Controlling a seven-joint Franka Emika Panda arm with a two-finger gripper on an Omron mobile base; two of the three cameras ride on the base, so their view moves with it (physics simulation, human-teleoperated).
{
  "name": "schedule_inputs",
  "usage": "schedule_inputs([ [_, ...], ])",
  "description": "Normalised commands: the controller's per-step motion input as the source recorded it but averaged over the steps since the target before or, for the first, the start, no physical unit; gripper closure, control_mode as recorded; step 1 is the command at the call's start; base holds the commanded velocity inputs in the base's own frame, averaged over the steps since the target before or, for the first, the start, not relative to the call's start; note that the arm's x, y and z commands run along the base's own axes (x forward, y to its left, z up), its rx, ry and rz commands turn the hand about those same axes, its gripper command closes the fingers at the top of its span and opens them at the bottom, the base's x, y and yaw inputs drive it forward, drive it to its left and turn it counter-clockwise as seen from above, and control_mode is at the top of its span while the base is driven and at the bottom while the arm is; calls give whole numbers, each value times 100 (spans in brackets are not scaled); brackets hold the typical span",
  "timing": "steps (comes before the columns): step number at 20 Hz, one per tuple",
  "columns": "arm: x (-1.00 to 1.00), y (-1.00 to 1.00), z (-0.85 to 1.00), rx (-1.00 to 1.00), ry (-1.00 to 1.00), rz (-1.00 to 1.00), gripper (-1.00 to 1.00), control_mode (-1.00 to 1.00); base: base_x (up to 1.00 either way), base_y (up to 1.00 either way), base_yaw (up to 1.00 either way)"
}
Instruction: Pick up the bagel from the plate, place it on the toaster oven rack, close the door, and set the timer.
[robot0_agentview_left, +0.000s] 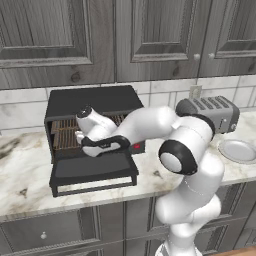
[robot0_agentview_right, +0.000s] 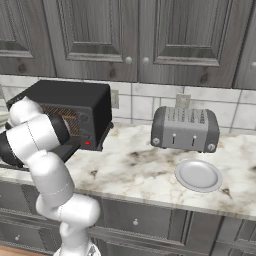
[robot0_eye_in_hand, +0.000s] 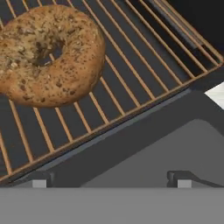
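Note:
The bagel (robot0_eye_in_hand: 48, 54), golden-brown with dark speckles, lies flat on the copper-wire toaster oven rack (robot0_eye_in_hand: 131, 74) in the hand view. My gripper (robot0_eye_in_hand: 111, 180) is open with nothing between its fingers, and it hovers over the inner edge of the dropped-down door (robot0_eye_in_hand: 183, 144), just short of the bagel. From the left base view, the gripper (robot0_agentview_left: 80, 136) sits at the mouth of the black oven, above the open door (robot0_agentview_left: 95, 170), with the rack (robot0_agentview_left: 62, 135) behind it. The light-grey plate (robot0_agentview_left: 239, 150) (robot0_agentview_right: 198, 175) lies bare at the right of the counter.
A silver toaster (robot0_agentview_left: 210, 112) (robot0_agentview_right: 185, 129) stands against the tiled wall behind the plate. The black toaster oven (robot0_agentview_right: 70, 112) has its control panel with a red light on its right side. Grey wooden cabinets hang above the marble counter (robot0_agentview_right: 135, 165).

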Motion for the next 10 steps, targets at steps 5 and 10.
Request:
schedule_inputs([
  [5, -65, 0, 68, -4, 4, 4, -100, -100, 0, 0, 0],
  [10, -83, 0, 49, -13, 10, 17, -100, -100, 0, 0, 0],
])
